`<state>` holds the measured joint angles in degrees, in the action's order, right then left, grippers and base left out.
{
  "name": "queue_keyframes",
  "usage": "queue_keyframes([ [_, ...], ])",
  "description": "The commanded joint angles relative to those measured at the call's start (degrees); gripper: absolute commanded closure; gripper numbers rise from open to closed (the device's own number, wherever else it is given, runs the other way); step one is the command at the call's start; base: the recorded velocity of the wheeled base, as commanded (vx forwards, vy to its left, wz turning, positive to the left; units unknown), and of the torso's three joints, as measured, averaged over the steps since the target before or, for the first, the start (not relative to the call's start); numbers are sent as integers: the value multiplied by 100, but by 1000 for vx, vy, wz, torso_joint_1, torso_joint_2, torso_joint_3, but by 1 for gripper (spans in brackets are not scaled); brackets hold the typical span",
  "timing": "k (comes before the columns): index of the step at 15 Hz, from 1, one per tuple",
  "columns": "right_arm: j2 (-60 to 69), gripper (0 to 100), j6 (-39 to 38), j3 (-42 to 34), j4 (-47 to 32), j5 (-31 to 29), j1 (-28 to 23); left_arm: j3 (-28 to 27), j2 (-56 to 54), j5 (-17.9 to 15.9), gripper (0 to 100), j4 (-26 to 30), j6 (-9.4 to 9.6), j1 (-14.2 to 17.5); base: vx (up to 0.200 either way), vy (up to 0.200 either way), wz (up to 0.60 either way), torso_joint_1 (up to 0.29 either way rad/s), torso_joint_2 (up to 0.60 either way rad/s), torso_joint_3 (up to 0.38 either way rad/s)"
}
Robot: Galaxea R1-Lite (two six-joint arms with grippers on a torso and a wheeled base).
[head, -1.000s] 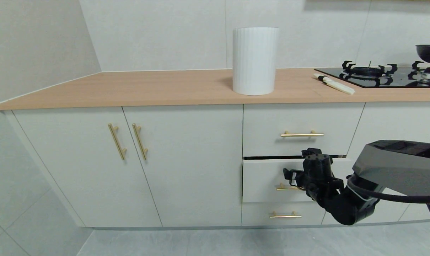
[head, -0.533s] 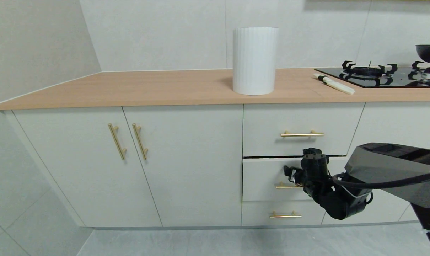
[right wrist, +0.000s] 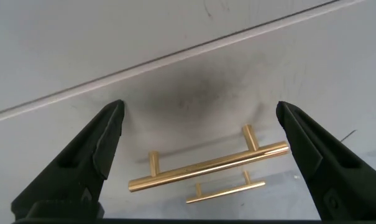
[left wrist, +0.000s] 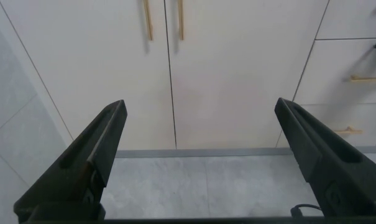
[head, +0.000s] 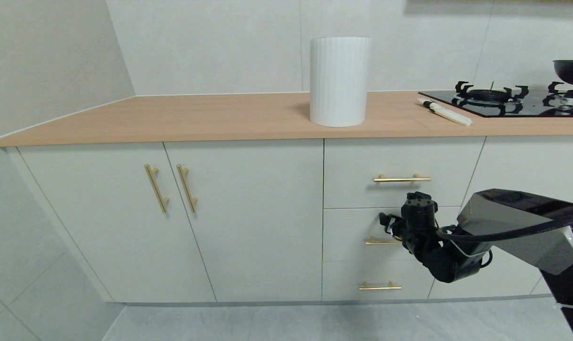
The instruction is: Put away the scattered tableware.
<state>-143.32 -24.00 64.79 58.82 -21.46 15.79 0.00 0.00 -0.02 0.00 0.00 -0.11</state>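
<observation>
Head view: shut flush now, the middle drawer (head: 350,225), versus a dark gap along its top edge a second ago; pushed home by the right tool (head: 391,229), parked low in front of that drawer's brass handle (head: 380,242). Open on the right tool, black fingers (right wrist: 97,155) spread either side of the handle, gripping nothing; contact with the drawer front impossible to tell. Open wide too on the left tool (left wrist: 200,106), empty, facing the double cabinet doors (left wrist: 175,68) and grey tiled floor (left wrist: 194,186). Likely meaning for the task: drawer step closed out, but one pale utensil (head: 444,112) not yet put away, dark at one end, lying flat on the counter (head: 196,116) just beside the hob (head: 499,103), well apart from both tools; probably next for pickup. Materials: matte wood-grain counter; smooth off-white flat cabinet fronts; slim round brass bar handles on two short posts; tall white ribbed cylinder (head: 338,80) upright on the counter, near the utensil on its left; glossy black glass hob with black clawed pan supports; dark pan (head: 570,70) on the far burner. Utensil long, slim, straight, hard-looking; exact kind too small to tell.
</observation>
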Motion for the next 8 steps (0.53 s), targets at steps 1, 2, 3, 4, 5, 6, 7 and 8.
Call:
queue_keyframes([
  [1,-2,0,-8,42,51,-25,-23,0,9,2,0,0,0,2,0,0,0,0,0,0],
  [2,6,0,-8,42,51,-25,-23,0,0,2,0,0,0,2,0,0,0,0,0,0],
  [3,24,0,-8,33,51,-52,-23,0,9,2,0,0,0,2,0,0,0,0,0,0],
  [4,103,0,1,-81,51,-69,-14,0,0,2,0,0,0,2,0,0,0,0,0,0],
  [5,411,0,1,-441,42,-61,3,0,9,2,0,0,0,2,0,0,0,0,0,0],
  [6,780,0,10,-819,42,-17,30,0,9,2,0,0,0,2,0,0,0,0,0,0],
  [7,1413,0,27,-1338,42,1,135,0,9,2,0,0,0,2,0,0,0,0,0,0],
  [8,1905,0,54,-1698,42,1,188,0,9,2,0,0,0,2,0,0,0,0,0,0],
])
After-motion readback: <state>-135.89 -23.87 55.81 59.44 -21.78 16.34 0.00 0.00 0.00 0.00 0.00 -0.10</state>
